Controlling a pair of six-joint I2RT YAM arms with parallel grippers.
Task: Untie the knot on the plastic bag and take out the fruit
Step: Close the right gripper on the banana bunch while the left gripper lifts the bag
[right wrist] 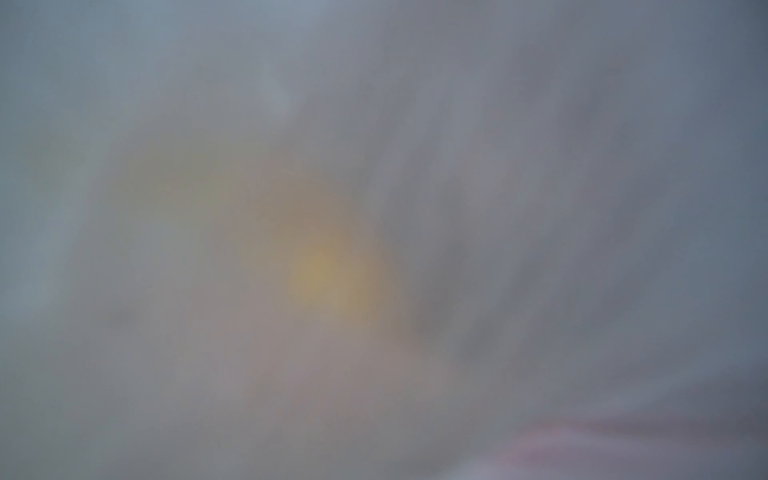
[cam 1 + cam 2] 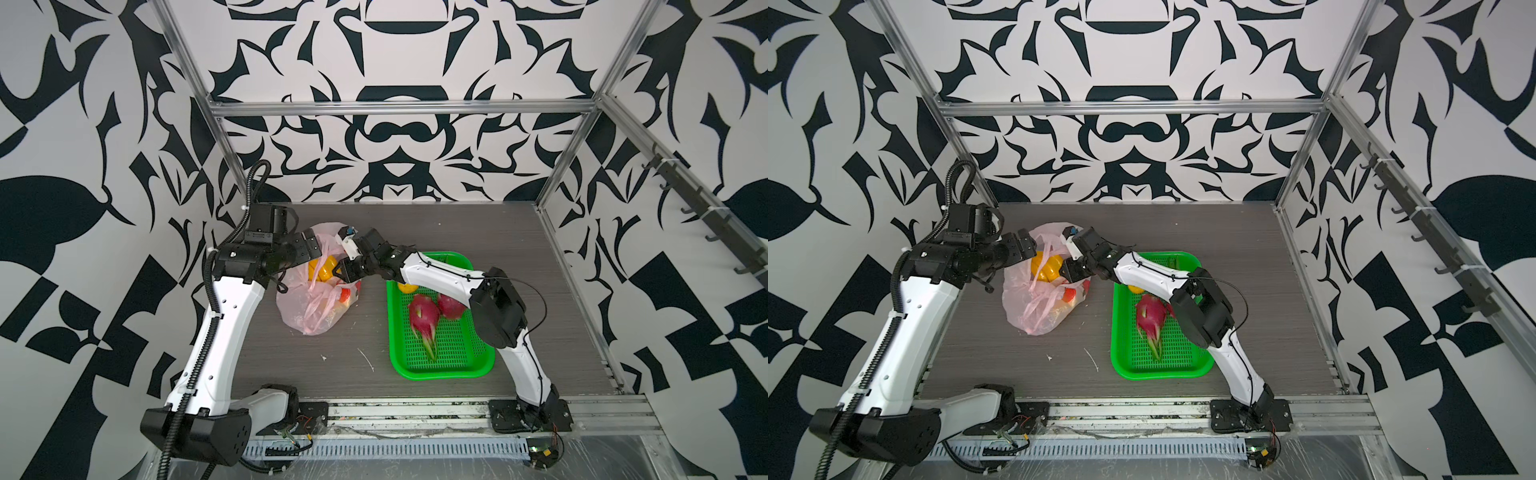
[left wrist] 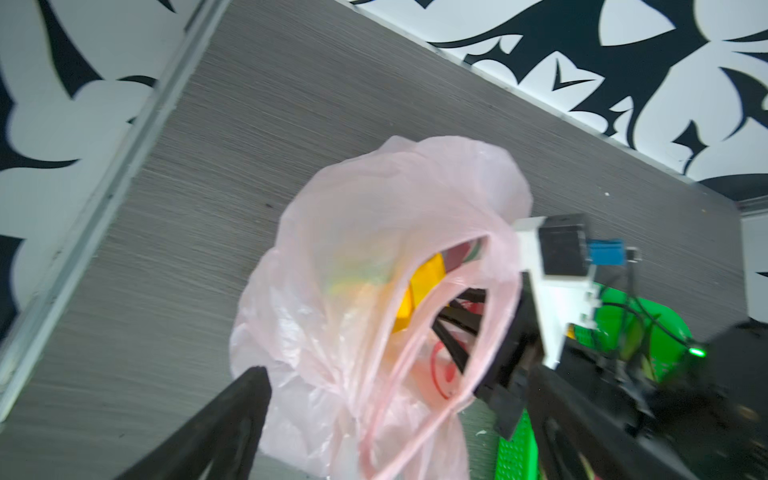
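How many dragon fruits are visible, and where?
2. Both lie in the green basket: one dragon fruit near its middle, the other beside it, partly under the right arm. The plastic bag may hide more.

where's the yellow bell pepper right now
In both top views the yellow bell pepper lies inside the opened plastic bag, near its far end, left of the green basket.

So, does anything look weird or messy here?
Yes. The right wrist view is only a grey blur with a yellow glow, probably because the right gripper is poked inside the plastic bag and the film covers its camera. Also, a few white scraps lie on the table near the bag.
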